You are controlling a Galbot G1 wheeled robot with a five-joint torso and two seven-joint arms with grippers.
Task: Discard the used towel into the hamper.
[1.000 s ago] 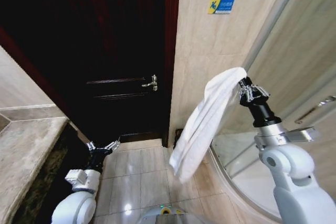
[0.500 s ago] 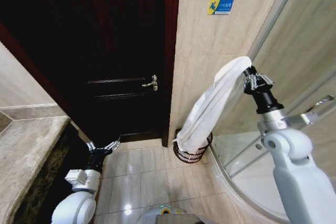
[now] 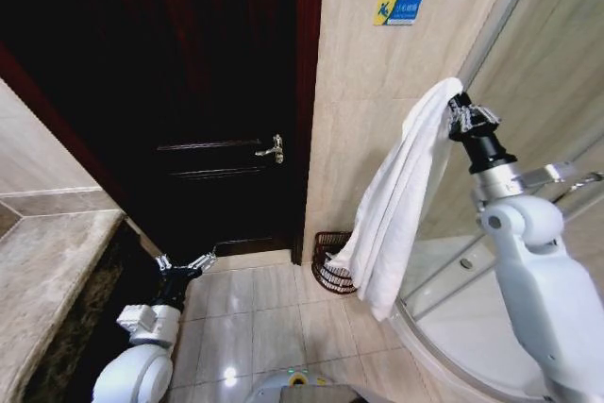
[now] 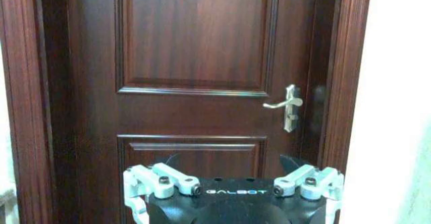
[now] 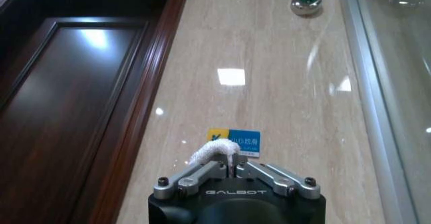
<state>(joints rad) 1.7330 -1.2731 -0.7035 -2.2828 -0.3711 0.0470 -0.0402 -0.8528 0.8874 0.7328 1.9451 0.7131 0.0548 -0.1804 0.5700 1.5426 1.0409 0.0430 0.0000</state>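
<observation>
Bathroom corner w/ dark wood door (image 3: 189,92), beige tiled wall and glass shower screen. Right end effector (image 3: 464,112) is raised high, clamped on one corner of the white towel (image 3: 401,205); the rest hangs down, its lower end near the floor in front of the hamper (image 3: 330,266), which sits at the wall base beside the door frame. Left end effector (image 3: 185,264) parked low, spread wide, holding nothing. Risk: towel seems offset from the hamper, so a release now could drop it on the tiles or drape it over the rim.
</observation>
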